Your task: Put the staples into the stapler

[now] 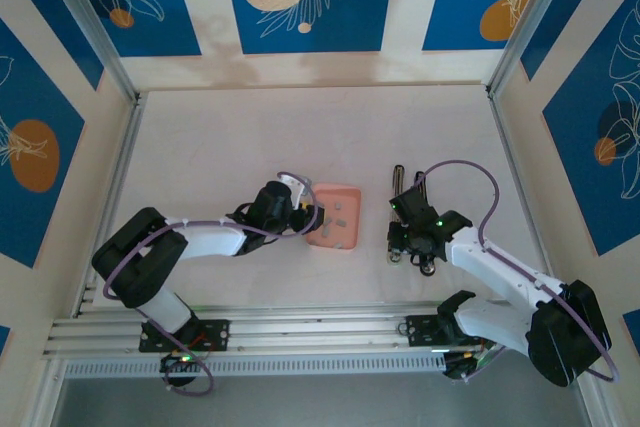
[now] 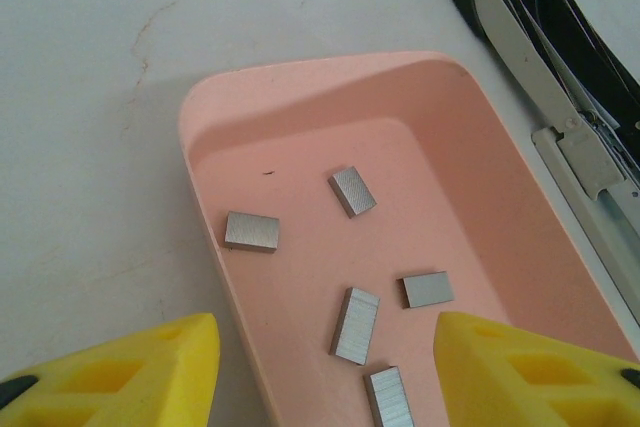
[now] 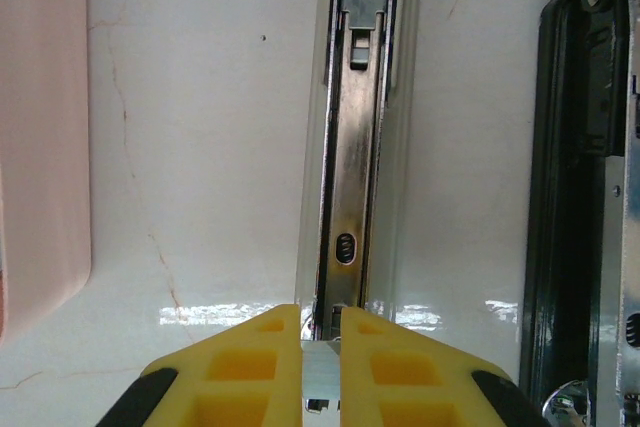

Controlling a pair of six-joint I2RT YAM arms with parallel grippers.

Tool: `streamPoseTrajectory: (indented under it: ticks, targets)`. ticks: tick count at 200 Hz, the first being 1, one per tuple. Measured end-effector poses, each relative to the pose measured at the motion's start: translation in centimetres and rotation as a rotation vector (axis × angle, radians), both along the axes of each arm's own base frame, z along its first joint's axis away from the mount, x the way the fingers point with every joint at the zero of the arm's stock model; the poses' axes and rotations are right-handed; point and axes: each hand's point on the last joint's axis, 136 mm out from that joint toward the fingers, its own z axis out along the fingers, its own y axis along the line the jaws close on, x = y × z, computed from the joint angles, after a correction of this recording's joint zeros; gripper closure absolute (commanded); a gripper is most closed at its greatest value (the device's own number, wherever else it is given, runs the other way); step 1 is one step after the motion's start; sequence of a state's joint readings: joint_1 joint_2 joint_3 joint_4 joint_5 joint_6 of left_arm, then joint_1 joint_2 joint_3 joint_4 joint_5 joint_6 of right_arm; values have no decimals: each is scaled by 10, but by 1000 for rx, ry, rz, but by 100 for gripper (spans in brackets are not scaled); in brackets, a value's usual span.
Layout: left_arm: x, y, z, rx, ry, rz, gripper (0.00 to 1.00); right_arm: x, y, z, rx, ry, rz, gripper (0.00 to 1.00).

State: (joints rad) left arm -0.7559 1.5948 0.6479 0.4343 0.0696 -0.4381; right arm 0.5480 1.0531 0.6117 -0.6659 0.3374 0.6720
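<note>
Several grey staple strips (image 2: 355, 325) lie loose in the pink tray (image 2: 300, 87). My left gripper (image 2: 325, 335) hangs open just above them, one yellow finger (image 2: 130, 372) outside the tray's rim and the other inside it. The stapler (image 3: 355, 177) lies opened out flat on the table, its metal magazine channel facing up and a second, black stapler (image 3: 570, 197) beside it. My right gripper (image 3: 320, 322) is shut on a staple strip (image 3: 322, 372) at the near end of that channel. From above, the left gripper (image 1: 303, 215) sits at the tray's (image 1: 336, 189) left edge and the right gripper (image 1: 403, 235) over the stapler (image 1: 399, 185).
The tray and the stapler (image 2: 560, 77) lie side by side with a narrow strip of white table between them. An aluminium rail (image 1: 300, 332) runs along the near edge, and metal frame posts (image 1: 110, 67) and walls close in both sides.
</note>
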Motion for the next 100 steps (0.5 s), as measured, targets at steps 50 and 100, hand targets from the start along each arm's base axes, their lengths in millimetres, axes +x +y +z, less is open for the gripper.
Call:
streamPoseTrajectory:
  ticks: [50,100]
  targets:
    - [0,0,0,0,0,0,42,-1,-1,0,-1,5,-4,86]
    - [0,0,0,0,0,0,42,-2,-2,-1,-1,12,-14,87]
